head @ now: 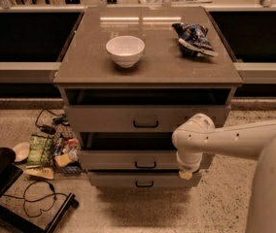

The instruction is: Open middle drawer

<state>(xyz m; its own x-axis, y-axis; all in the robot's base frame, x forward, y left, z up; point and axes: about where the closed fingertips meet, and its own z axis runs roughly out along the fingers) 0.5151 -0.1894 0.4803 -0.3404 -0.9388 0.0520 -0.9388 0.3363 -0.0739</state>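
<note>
The grey-beige cabinet (147, 64) has three drawer fronts. The middle drawer (123, 159) is the second one, a low wide front with a small black pull handle (145, 164), and a dark gap shows above it. My white arm reaches in from the right. It bends down so that the gripper (185, 174) hangs in front of the right end of the middle drawer, well right of the handle.
A white bowl (125, 50) and a blue snack bag (194, 38) lie on the cabinet top. Snack packets (41, 149), a plate and cables litter the floor to the left, beside a black stand (11, 198). My white body (274, 188) fills the right.
</note>
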